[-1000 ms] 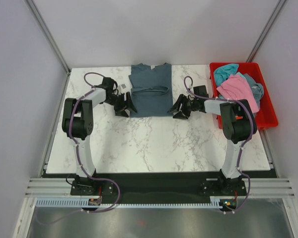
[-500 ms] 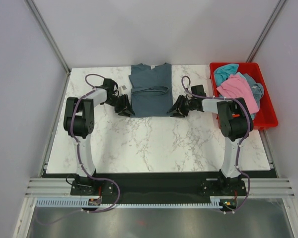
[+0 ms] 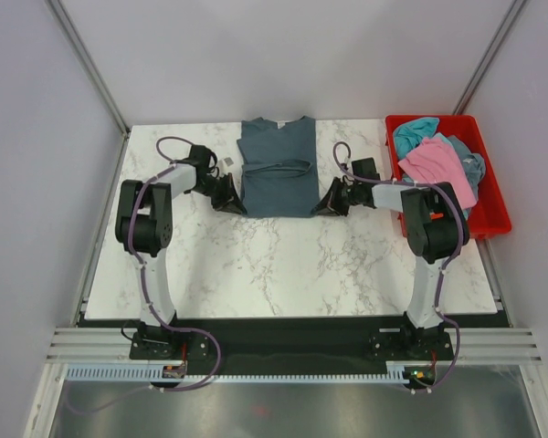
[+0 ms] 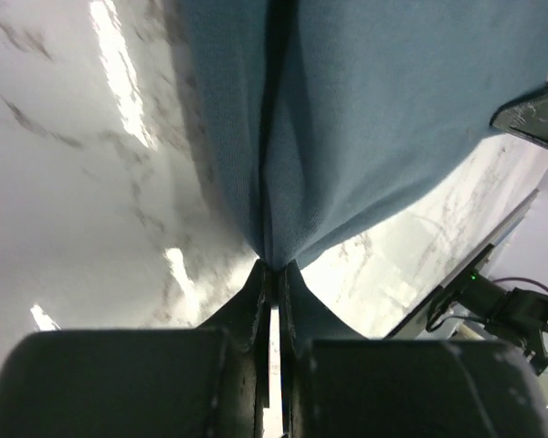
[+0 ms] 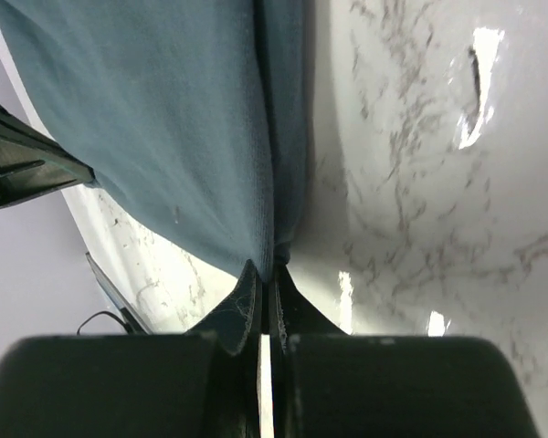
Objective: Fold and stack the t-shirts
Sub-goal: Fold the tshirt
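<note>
Jaws of left gripper (image 3: 230, 194) and right gripper (image 3: 331, 198) pinch the near corners of the blue t-shirt (image 3: 276, 169), seemingly half-folded on the table (image 3: 283, 265); pink shirt (image 3: 436, 164) and teal shirt (image 3: 414, 130) lie unfolded in the bin (image 3: 493, 214).

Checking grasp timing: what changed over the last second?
Both arms stayed nearly in place. The left end effector and right end effector closed from open, pinching the slate-blue t-shirt at its near corners. The t-shirt lies as before; red bin unchanged.

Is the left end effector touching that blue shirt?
Touching. The left wrist view shows the left end effector shut on a corner of the blue shirt.
</note>
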`<state>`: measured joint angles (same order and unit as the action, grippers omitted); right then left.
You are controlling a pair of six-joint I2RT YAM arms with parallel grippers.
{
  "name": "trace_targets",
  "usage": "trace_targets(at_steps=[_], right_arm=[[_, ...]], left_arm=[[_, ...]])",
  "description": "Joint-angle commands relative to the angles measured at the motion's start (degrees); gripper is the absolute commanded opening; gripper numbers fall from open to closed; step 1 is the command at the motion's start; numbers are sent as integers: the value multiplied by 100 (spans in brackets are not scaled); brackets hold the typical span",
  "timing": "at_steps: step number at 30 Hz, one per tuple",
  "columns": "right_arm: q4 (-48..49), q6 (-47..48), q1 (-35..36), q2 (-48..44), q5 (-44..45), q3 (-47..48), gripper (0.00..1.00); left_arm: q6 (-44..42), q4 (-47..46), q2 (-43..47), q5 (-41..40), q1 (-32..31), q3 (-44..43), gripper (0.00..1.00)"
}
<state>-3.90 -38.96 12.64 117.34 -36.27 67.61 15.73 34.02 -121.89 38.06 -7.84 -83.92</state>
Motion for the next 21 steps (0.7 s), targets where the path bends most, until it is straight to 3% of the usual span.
trace_targets(at_steps=[1, 21], right_arm=[[-93, 204, 10, -589, 164, -152, 0], [-541, 161, 10, -2874, 15, -916, 0]], left_arm=[[176, -97, 832, 394, 1, 200, 2], [247, 184, 3741, 606, 1, 2028, 2]])
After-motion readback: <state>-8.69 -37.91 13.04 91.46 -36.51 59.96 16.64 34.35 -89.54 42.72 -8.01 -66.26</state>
